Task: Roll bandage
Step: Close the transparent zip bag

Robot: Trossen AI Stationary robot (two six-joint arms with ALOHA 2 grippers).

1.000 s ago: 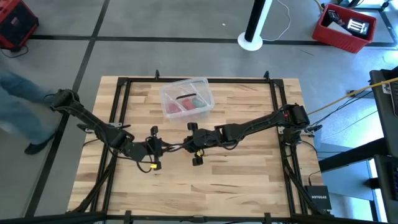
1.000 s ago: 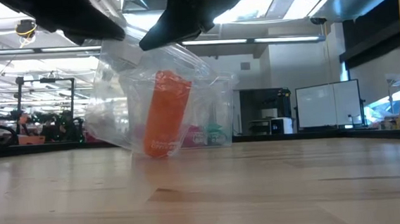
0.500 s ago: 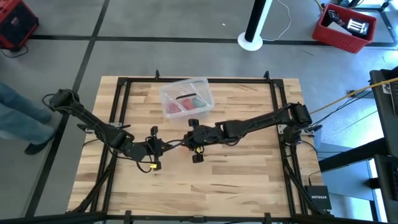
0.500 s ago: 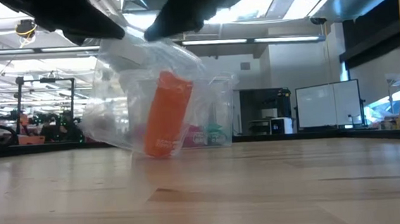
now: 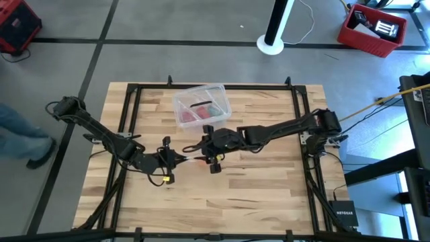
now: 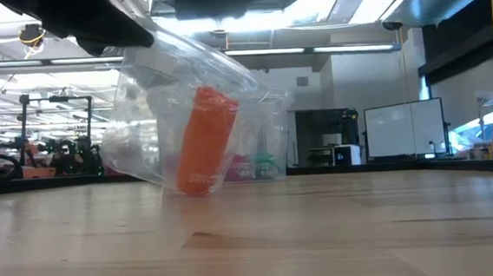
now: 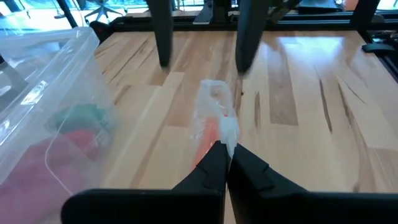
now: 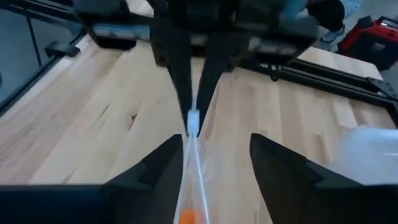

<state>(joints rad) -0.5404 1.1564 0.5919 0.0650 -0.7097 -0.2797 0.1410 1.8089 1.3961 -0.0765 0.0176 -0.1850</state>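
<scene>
The orange bandage [image 6: 205, 141] is a stubby roll inside a crumpled clear plastic wrapper [image 6: 162, 109]. The wrapper hangs below my left gripper [image 7: 227, 163], which is shut on its top edge over the middle of the table. The roll tilts, its lower end close to the tabletop; whether it touches I cannot tell. My right gripper [image 8: 214, 165] faces the left one, open. The wrapper's edge [image 8: 194, 155] runs between its fingers without clearly touching either. In the left wrist view those fingers [image 7: 163, 37] stand apart beyond the wrapper. My left gripper pinches the wrapper's top edge [image 7: 229, 132] between its two fingers. The fingers slant down toward the table's right. The wrapper hangs slack below them with the roll [image 7: 208, 140] inside it.
A clear plastic box [image 5: 201, 107] with red and green contents sits just behind the grippers, toward the far edge. A black frame [image 5: 134, 91] runs around the tabletop. Bare wood [image 5: 235, 202] lies in front.
My right gripper has opened, let go of the wrapper and risen a little. The wrapper stays hanging from my left gripper, and the roll inside has swung slightly.
</scene>
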